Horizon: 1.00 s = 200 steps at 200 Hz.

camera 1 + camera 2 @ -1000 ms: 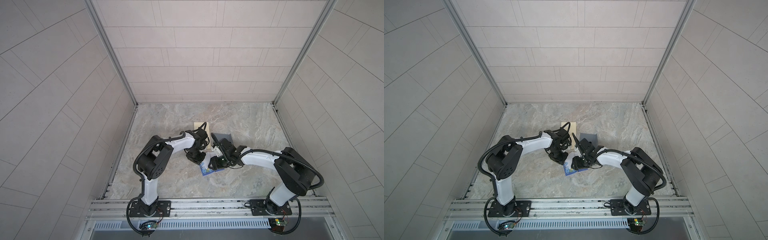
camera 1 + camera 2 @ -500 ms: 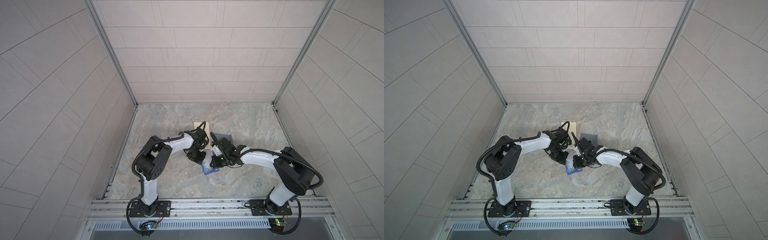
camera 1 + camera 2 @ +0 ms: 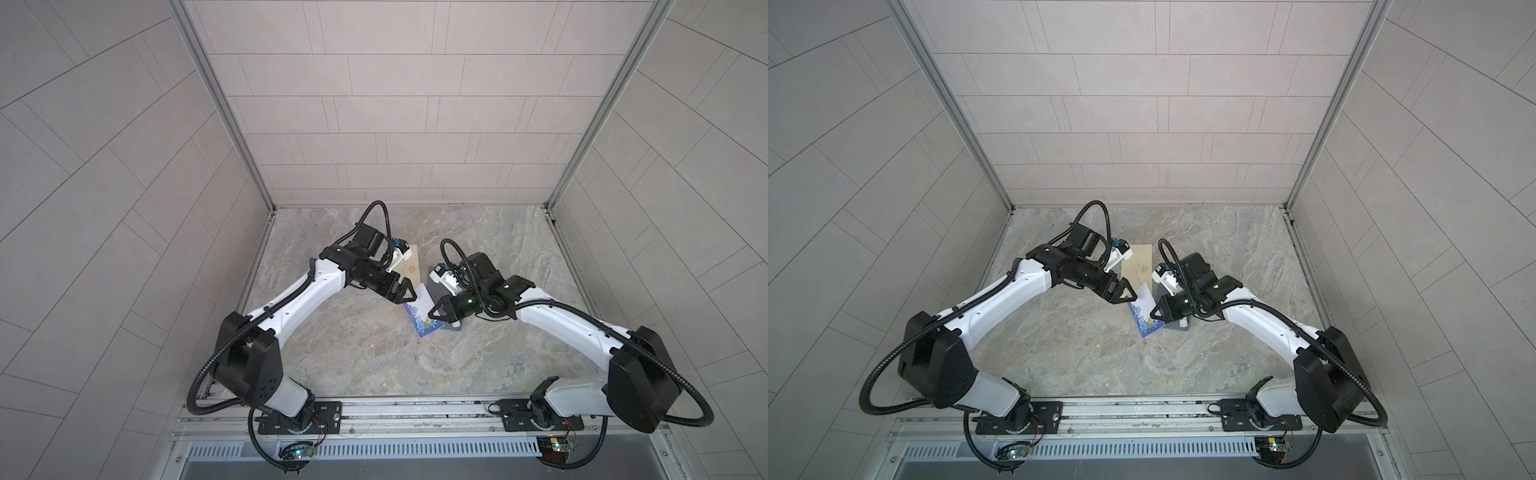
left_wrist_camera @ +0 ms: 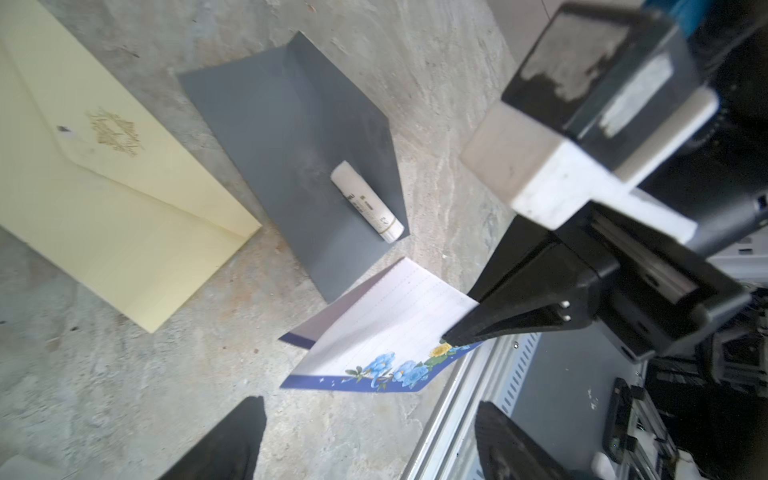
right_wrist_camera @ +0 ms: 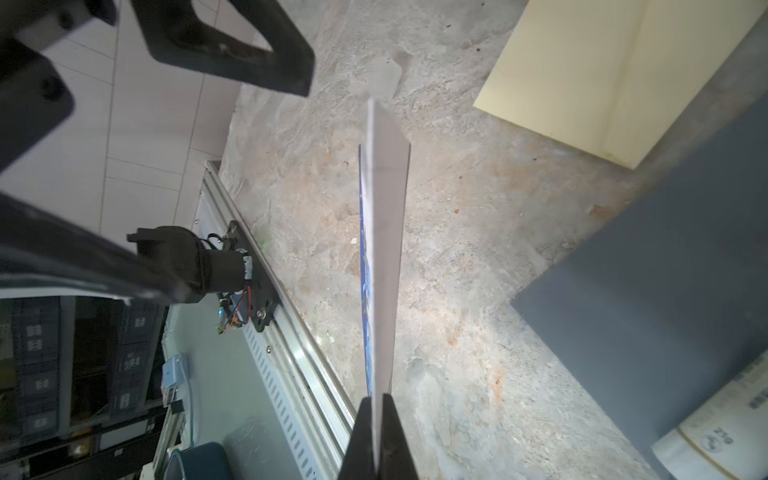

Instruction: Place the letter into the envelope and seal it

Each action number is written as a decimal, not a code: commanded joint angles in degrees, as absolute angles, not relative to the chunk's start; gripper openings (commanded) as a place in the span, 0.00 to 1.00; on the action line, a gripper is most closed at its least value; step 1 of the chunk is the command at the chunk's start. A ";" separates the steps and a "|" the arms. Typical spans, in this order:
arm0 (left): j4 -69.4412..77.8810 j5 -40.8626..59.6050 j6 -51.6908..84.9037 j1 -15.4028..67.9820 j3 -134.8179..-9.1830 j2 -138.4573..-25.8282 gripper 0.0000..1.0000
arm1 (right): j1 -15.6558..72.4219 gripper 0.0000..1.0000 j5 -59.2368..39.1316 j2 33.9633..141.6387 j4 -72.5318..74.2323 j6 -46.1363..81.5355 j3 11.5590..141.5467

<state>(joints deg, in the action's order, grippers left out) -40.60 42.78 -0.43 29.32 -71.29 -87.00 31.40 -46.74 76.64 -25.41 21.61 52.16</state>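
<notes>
The letter (image 4: pixel 386 332), a folded lined sheet with a blue floral border, hangs just above the floor, also seen in both top views (image 3: pixel 420 318) (image 3: pixel 1143 318). My right gripper (image 5: pixel 376 405) is shut on one edge of it, and in the right wrist view the letter (image 5: pixel 384 249) shows edge-on. My left gripper (image 4: pixel 370 415) is open, close beside the letter's other end and apart from it, with nothing between its fingers. The cream envelope (image 4: pixel 104 187) lies flat with its flap down, just behind the left gripper (image 3: pixel 409 291) in both top views (image 3: pixel 1140 266).
A grey sheet (image 4: pixel 291 145) lies beside the envelope with a white glue stick (image 4: pixel 368 201) on it, under my right arm. The metal rail (image 3: pixel 395 409) runs along the floor's front edge. Tiled walls close in three sides.
My right gripper has shut on the letter. My left gripper has opened and let the letter go, staying close beside it.
</notes>
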 commanded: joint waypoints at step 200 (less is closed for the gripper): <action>-24.76 42.36 14.96 31.82 -68.24 -86.89 0.00 | 24.19 0.56 -43.86 73.77 -23.64 22.90 53.98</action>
<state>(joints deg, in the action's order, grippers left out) -36.16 54.63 2.31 32.51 -69.25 -88.05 26.50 -53.49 78.72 -32.51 14.50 57.49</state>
